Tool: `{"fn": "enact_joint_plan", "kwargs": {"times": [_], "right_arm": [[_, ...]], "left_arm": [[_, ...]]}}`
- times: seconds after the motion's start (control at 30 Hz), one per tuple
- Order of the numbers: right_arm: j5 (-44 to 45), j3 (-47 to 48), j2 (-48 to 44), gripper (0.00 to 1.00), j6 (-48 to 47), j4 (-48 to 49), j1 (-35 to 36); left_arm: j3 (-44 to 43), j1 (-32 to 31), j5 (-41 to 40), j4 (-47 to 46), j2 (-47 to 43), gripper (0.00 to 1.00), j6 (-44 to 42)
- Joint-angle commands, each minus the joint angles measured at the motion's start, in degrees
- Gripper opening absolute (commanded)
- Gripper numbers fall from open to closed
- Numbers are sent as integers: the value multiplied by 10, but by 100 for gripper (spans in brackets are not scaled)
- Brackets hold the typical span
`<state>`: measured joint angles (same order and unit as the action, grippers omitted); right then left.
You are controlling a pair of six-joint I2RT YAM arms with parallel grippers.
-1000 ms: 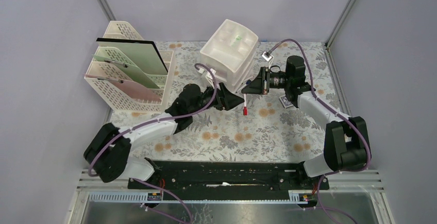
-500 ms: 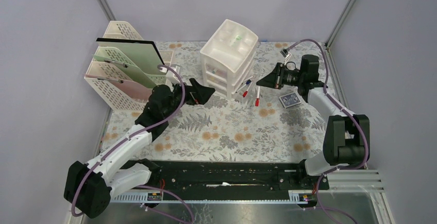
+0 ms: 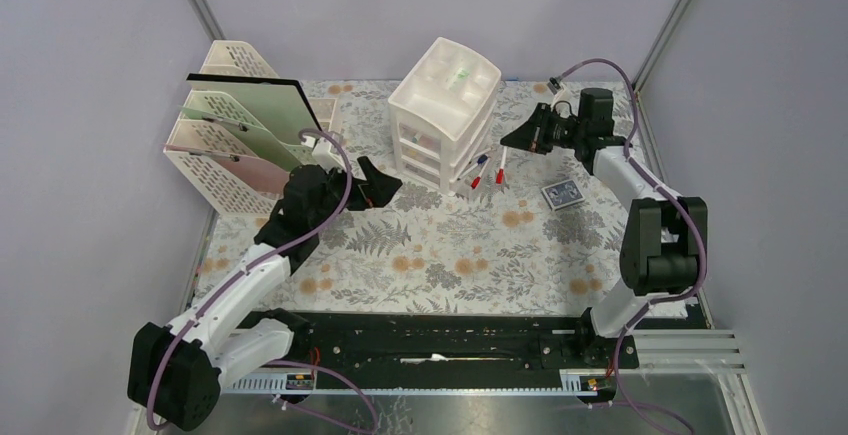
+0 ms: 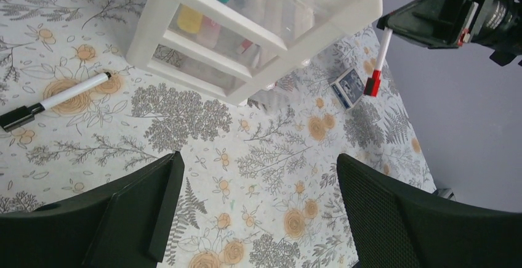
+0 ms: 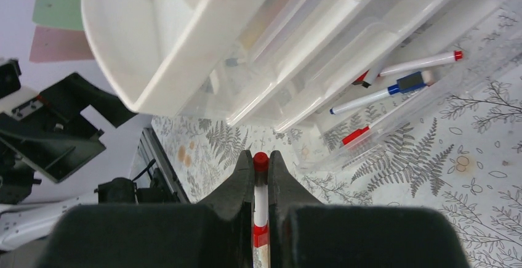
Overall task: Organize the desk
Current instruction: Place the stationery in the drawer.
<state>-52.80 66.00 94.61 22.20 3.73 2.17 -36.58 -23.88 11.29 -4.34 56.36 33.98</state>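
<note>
The right fingers [image 5: 245,185] are pressed tight on a white marker with a red cap [image 5: 261,203], which hangs down crosswise to them, cap end toward the table. From above, that marker hangs cap-down at the right end of the pulled-out bottom drawer [image 3: 482,173] – whether over it or just beside it I cannot tell. The left fingers [image 3: 380,183] stand spread as wide as they go, with nothing between them, held above bare cloth just left of the white drawer unit [image 3: 445,85].

The open drawer holds several markers: one red-capped [image 5: 409,63], one blue-capped [image 5: 381,92], and another with a red end [image 5: 356,135]. The upper drawers are pushed in, with contents showing dimly through the clear fronts. In the left wrist view, a black-capped marker [image 4: 55,98] lies flat on the cloth to the left of the drawer unit, apart from it.

A small blue-patterned box [image 3: 563,193] lies on the cloth to the right of the drawer, near the right arm. Toward the back left stands a cream lattice file rack [image 3: 215,170] holding green and pink sheets and a black board.

The desk surface [image 3: 440,255] – pale cloth with grey ferns and orange flowers – lies under both arms and carries all of this.
</note>
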Motion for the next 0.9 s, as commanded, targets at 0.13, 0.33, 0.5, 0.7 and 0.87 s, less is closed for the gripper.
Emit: {"fn": "enact_joint_plan", "kwargs": {"times": [0.13,0.33,0.5,0.7,0.87], "right_arm": [[72,55,38,1,65,-4,-2],[114,75,62,1,108,-3,2],[162,83,70,3,129,-3,17],[203,87,83,4,157,-2,35],[223,93,94,6,165,-4,44]], "left_arm": [[31,4,-10,-6,-41,99,0],[39,5,-17,-1,-52,99,1],[40,5,-20,5,-53,99,0],[41,6,-22,10,-55,99,0],[43,6,-26,15,-59,99,0]]}}
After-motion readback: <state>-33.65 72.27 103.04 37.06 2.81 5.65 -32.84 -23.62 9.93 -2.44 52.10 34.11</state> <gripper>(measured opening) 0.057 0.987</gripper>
